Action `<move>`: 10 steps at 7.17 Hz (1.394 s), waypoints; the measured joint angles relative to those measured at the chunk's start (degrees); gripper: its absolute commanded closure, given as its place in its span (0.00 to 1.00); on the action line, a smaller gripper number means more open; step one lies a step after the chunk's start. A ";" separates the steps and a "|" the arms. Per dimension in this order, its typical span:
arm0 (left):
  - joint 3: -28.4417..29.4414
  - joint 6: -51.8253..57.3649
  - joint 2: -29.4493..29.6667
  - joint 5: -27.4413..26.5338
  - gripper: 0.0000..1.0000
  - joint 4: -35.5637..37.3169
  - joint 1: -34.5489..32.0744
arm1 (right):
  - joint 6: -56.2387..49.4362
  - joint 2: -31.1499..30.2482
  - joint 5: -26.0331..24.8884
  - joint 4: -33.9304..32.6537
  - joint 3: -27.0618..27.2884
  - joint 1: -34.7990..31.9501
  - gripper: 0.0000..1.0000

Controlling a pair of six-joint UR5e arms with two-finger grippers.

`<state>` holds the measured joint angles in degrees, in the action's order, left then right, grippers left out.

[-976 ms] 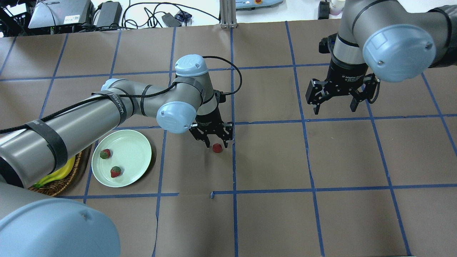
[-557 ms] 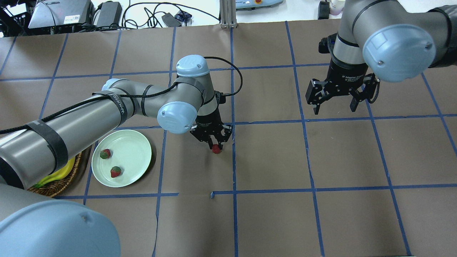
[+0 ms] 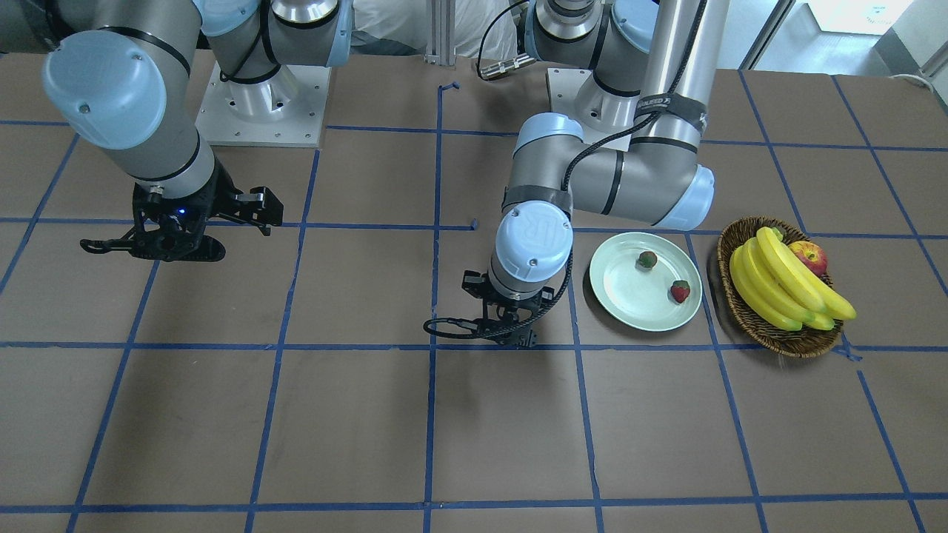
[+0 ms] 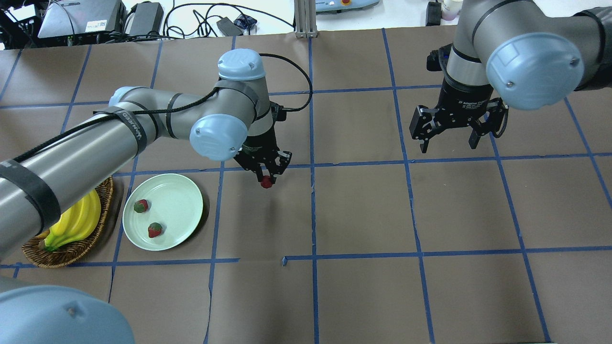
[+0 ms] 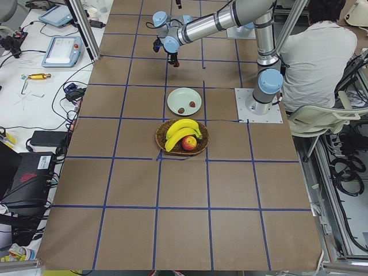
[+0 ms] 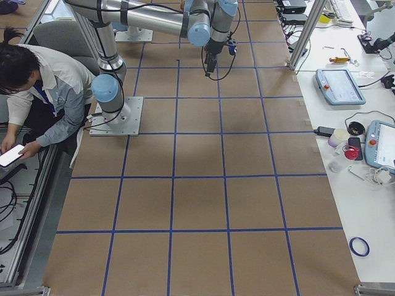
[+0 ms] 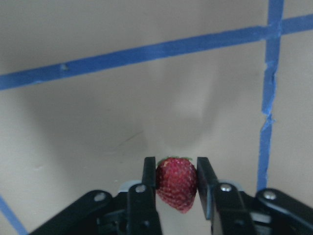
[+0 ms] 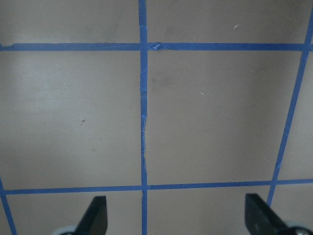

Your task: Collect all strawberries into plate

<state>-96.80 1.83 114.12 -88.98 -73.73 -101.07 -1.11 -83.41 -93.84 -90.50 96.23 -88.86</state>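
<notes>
Red strawberry point(image 7: 176, 183), earlier lying loose, now hangs lifted, pinched in left claw point(image 4: 266, 176)

- The tabletop point(image 4: 363, 215) is covered in matt brown paper, faintly scuffed, with strips of blue tape point(image 8: 143, 122) frayed along their edges.
- The plate point(image 4: 181, 200) is smooth and glossy.
- The strawberry point(image 7: 176, 182) has bumpy, pitted skin with a slight sheen.
- The basket point(image 4: 76, 251) is rough woven wicker; the bananas point(image 3: 785, 285) and apple point(image 3: 809, 257) look smooth and waxy.
- The left arm point(image 4: 95, 148) is satin grey metal with glossy pale blue caps point(image 4: 217, 136).
- The left end effector point(image 4: 266, 177) has matt black fingers point(image 7: 206, 188) with bright metal screws.
</notes>
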 measured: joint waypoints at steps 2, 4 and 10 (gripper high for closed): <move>0.06 11.87 -2.12 -5.90 1.00 -4.91 6.81 | -0.03 0.00 -0.09 -0.08 -0.06 0.22 0.00; -1.92 22.54 -2.60 -11.19 1.00 -5.74 12.26 | -0.02 0.00 -0.11 -0.40 -0.07 0.27 0.00; -4.54 26.84 -3.44 -13.82 0.00 -5.22 15.56 | 0.12 0.00 -0.23 -1.16 -0.13 0.27 0.00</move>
<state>-101.34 28.68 110.68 -102.80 -78.95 -85.51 -0.99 -83.41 -94.07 -91.66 96.10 -88.59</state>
